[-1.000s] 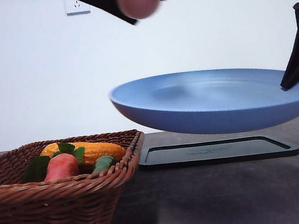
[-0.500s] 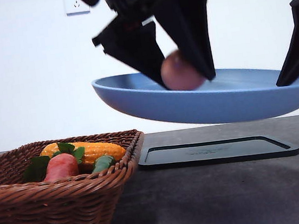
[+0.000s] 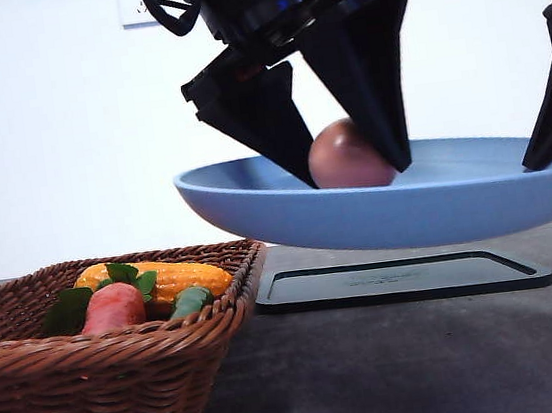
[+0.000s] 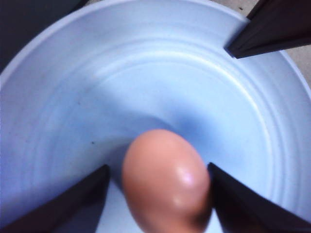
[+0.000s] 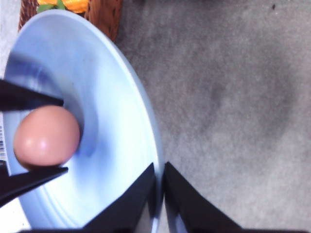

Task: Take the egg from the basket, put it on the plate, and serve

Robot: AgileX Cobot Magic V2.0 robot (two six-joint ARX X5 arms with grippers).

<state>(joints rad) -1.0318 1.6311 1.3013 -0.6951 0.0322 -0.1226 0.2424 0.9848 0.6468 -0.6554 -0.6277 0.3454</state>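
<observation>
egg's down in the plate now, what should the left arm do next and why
Probably open the left gripper a little and let go. The egg sits between its fingers, low in the blue plate, which the right gripper holds by the rim above the black tray.

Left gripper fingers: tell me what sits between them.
The egg sits between the left gripper's fingers, resting in the blue plate, seen in the left wrist view.

left gripper [image 3: 351,162]: black, tapered wedge fingers [image 3: 263,117] | black cable | right gripper [image 5: 159,194]: black
</observation>
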